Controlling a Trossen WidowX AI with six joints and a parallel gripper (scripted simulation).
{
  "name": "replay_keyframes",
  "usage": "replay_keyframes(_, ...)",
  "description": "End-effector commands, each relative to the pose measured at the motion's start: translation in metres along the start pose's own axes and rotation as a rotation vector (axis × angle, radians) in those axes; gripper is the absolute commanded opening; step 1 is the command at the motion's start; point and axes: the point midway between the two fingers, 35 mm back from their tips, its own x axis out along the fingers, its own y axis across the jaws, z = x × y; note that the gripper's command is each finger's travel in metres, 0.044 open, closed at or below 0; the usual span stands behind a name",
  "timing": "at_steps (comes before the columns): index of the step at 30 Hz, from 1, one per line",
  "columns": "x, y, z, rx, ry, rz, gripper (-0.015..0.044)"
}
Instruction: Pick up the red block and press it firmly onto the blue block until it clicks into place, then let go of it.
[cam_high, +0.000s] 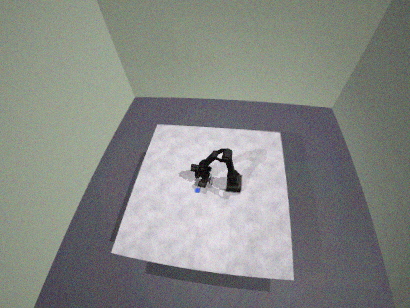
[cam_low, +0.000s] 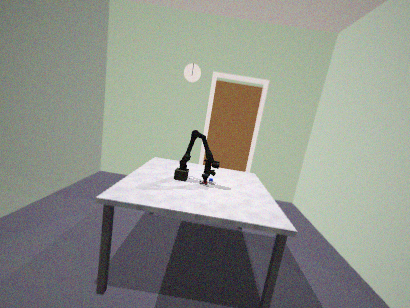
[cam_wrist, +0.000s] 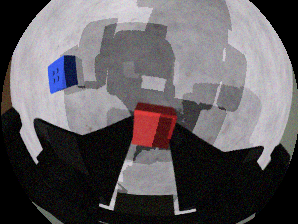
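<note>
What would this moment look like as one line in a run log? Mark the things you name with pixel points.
gripper (cam_high: 201, 185) (cam_low: 205, 181) (cam_wrist: 152, 123): around red block | red block (cam_low: 205, 183) (cam_wrist: 153, 126): between fingers | blue block (cam_high: 197, 190) (cam_low: 211, 180) (cam_wrist: 63, 74): apart

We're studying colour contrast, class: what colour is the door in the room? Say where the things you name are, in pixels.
Brown (cam_low: 235, 125), seen best in the exterior view.
</note>
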Motion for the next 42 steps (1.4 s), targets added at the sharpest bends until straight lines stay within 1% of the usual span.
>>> replay_keyframes(1,0.000,0.000,0.000,0.002,-0.001,-0.002,0.0098)
replay_keyframes(5,-0.006,0.000,0.001,0.002,-0.001,-0.002,0.0000)
replay_keyframes(18,-0.062,0.003,0.005,0.002,-0.002,-0.002,0.0000)
replay_keyframes(30,-0.117,0.006,-0.005,0.002,-0.001,-0.002,0.0000)
replay_keyframes(35,-0.119,0.008,-0.004,-0.004,-0.001,-0.002,0.0000)
replay_keyframes(42,-0.106,0.030,0.011,-0.069,-0.003,0.000,0.0000)
